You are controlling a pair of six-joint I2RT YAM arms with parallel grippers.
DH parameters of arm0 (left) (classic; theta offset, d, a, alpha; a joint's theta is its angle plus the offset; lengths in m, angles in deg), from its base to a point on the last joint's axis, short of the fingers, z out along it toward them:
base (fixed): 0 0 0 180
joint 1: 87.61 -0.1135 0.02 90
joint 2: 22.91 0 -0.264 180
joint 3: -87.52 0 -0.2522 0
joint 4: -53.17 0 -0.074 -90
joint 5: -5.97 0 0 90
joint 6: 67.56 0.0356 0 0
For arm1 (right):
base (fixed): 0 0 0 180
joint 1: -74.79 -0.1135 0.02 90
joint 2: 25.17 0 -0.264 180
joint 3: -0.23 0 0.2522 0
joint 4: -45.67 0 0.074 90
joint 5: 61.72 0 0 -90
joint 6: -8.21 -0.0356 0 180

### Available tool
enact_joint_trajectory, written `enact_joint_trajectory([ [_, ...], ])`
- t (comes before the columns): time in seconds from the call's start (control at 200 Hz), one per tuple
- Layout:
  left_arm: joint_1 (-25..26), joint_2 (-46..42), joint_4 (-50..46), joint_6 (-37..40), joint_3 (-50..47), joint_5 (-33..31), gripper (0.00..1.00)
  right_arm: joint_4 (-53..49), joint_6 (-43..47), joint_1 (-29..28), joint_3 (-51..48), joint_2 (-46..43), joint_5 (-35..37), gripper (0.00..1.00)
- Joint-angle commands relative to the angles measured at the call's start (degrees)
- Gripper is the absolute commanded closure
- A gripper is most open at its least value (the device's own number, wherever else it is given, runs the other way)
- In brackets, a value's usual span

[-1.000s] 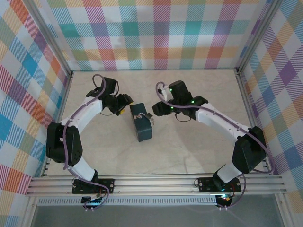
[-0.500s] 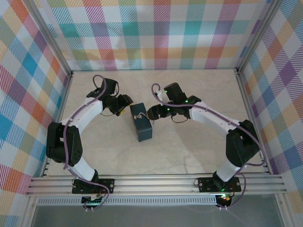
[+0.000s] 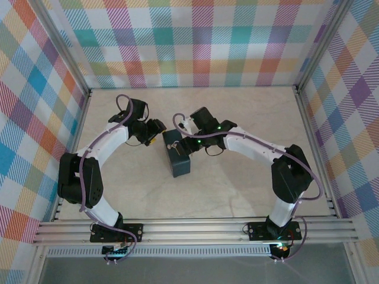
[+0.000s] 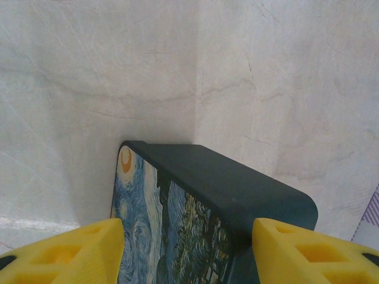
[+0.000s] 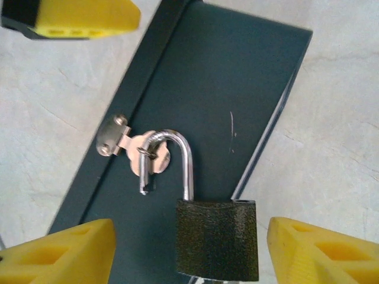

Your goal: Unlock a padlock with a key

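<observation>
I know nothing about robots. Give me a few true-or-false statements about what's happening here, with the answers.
1. A padlock hangs from a latch on the dark box. True.
2. The right hand is clamped on the padlock. False: its yellow fingers stand apart, one on each side, with gaps.
3. One side of the box carries a swirly blue-and-yellow painting. True.
4. The padlock is bright red. False: its body is dark, with a silver loop.
</observation>
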Motion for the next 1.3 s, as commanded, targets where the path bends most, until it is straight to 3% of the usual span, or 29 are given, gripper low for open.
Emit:
enact_joint_trajectory([
  [0.0,-0.6,-1.9,-0.4,-0.1,-1.2,0.0,0.41,-1.7,1.9,0.0,1.6,1.1,2.2,0.36],
  [0.34,-0.4,-2.1,0.2,0.4,-2.9,0.6,0.41,-1.3,-0.8,0.0,2.1,0.0,3.0,0.61],
  [0.69,0.0,-3.4,1.2,-0.1,-6.0,1.5,0.43,0.1,-9.1,-0.1,4.7,0.7,3.0,0.75],
  [1.01,0.2,-4.1,1.3,-0.8,-6.6,1.2,0.43,3.0,-14.5,-0.5,6.2,3.4,7.4,0.75],
  [1.295,-1.1,-4.5,-1.6,0.7,-2.2,1.5,0.38,4.6,-14.7,3.8,2.1,-3.1,11.5,0.74],
])
